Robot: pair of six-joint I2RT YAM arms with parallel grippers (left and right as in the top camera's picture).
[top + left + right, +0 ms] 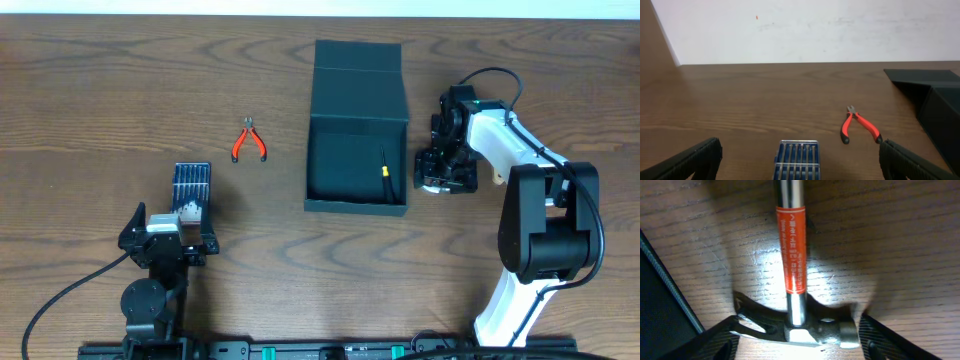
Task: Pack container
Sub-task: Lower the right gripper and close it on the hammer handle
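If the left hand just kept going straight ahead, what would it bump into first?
Probably the blue case, lying just ahead of the left hand, centred between its open fingers. The red pliers lie off to one side.

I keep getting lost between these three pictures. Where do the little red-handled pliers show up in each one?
Overhead: the red pliers lie on the table, left of the open container.
Left wrist: right of centre, beyond the blue case.
Right wrist: not in it; only a hammer shows.
Shared landmark: the blue case, visible in both views that show the pliers.
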